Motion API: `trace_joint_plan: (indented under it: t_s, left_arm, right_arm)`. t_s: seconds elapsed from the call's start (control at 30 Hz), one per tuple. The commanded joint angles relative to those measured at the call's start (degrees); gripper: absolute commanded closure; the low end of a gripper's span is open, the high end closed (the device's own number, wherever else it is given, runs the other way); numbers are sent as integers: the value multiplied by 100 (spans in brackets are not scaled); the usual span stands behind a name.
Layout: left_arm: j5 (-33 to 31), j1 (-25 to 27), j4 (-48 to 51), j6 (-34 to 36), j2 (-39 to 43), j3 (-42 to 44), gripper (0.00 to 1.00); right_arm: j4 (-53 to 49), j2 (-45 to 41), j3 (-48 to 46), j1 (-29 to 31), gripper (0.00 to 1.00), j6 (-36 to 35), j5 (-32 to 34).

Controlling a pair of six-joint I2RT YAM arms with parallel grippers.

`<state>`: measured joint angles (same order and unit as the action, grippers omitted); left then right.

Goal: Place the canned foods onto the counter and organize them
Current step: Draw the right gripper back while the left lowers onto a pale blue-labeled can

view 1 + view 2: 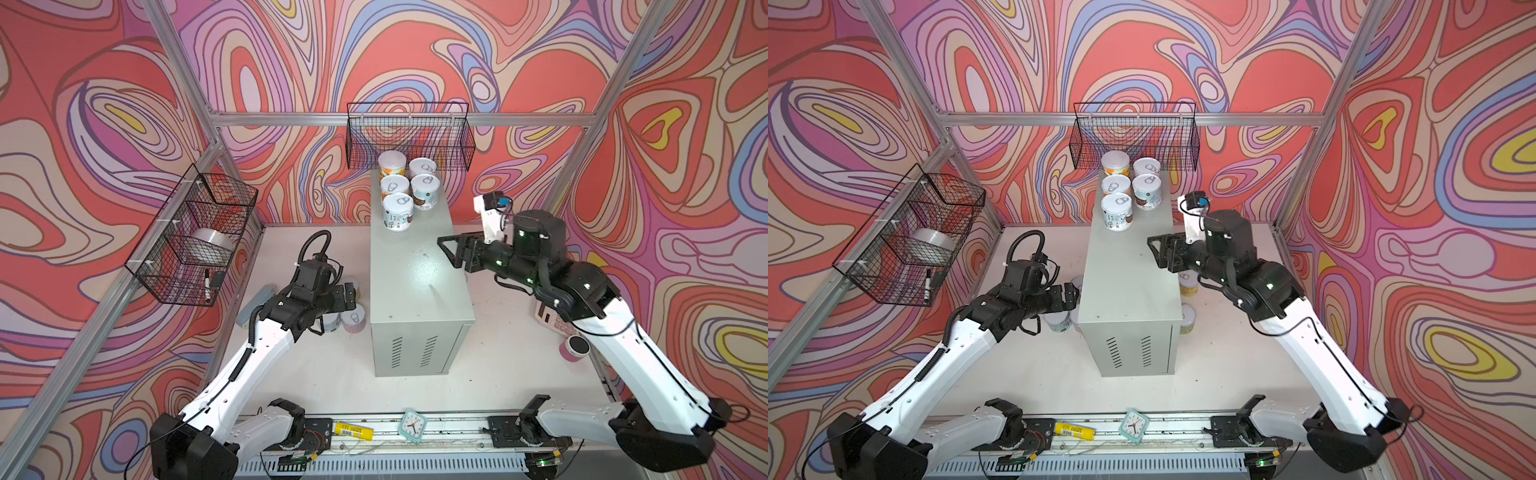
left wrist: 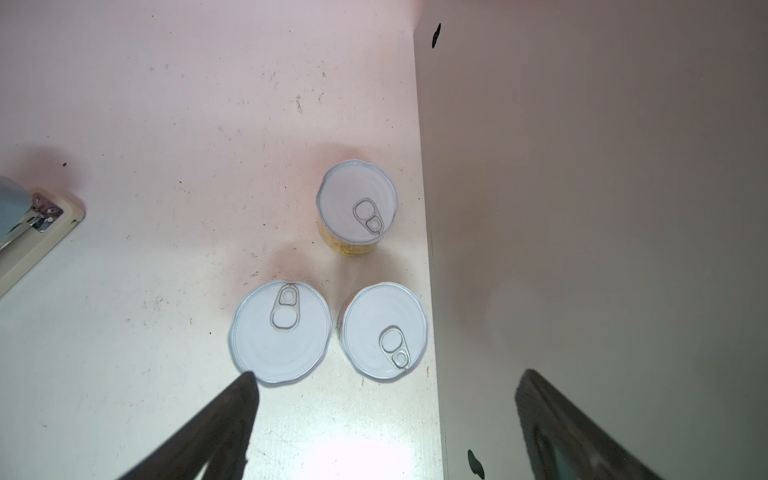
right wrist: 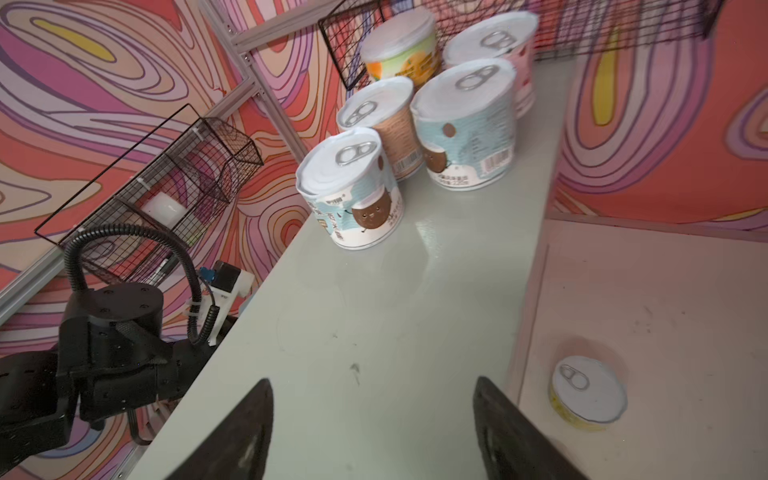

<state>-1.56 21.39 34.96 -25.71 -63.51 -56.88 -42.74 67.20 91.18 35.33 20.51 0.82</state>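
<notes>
The tall grey-green surface (image 1: 415,270) carries five cans (image 1: 398,212) bunched at its far end. Three more cans (image 2: 282,332) stand below, just beside its wall, so the left tool (image 2: 395,415), pointing down over them wide open and empty, could clip that wall or a neighbouring can. The right tool (image 3: 372,415) hangs open and empty above the bare top.

Robot lab cell; alu frame (image 1: 291,119), printed walls (image 1: 415,50)
</notes>
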Motion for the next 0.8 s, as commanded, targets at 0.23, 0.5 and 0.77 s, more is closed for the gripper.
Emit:
trace_joint_plan:
  t_s: [0.23, 0.5, 0.77]
  left_arm:
    - [-601, 80, 505, -365, 357, 326, 2]
    - [-810, 79, 227, -522, 84, 704, 0]
    - [-990, -107, -202, -645, -622, 784, 0]
  right_arm:
    - [-690, -1263, -1864, -97, 13, 501, 1496]
    - [-584, -1399, -2819, -161, 10, 870, 1312]
    - [-370, -1260, -3165, -294, 10, 888, 1142]
